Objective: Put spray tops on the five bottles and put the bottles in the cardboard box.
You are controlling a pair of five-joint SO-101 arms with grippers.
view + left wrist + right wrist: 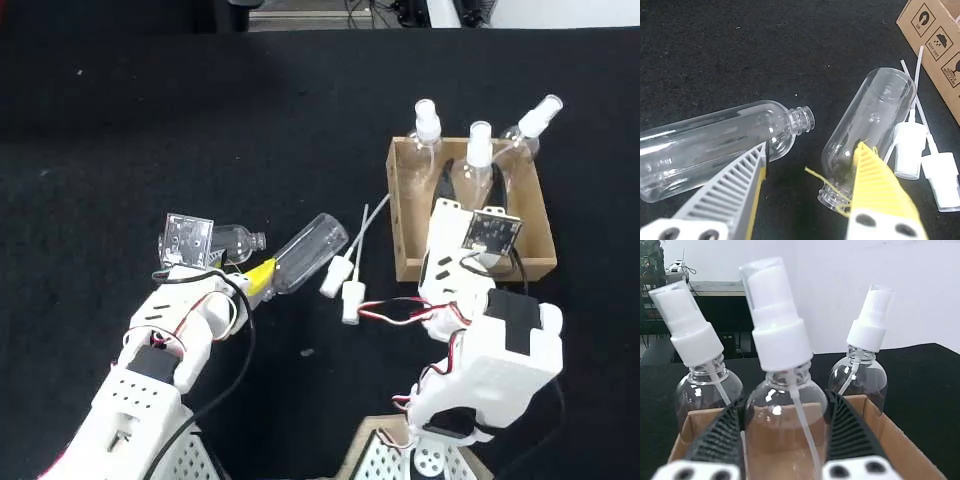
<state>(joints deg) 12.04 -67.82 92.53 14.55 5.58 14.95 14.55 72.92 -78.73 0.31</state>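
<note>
Table (150, 120): black cloth under both arms.
Cardboard box (405, 230): open-topped, on the right side of the table. It holds three upright bottles, each with a white spray top on.
Right gripper (786, 399): over the box, black fingers pressed to both sides of the middle bottle (775, 425), which stands inside the box.
Left gripper (812, 146): near left, spread wide and holding nothing. Its grey finger is above one uncapped bottle, its yellow finger above the other one's neck.
Boxed neighbours: left bottle (422, 150) and right bottle (518, 143) at the far wall.
Uncapped bottles: first bottle (715, 145) and second bottle (870, 115) lie on the table left of the box.
Loose spray tops (338, 275) (352, 300): side by side between the second bottle and the box.
</note>
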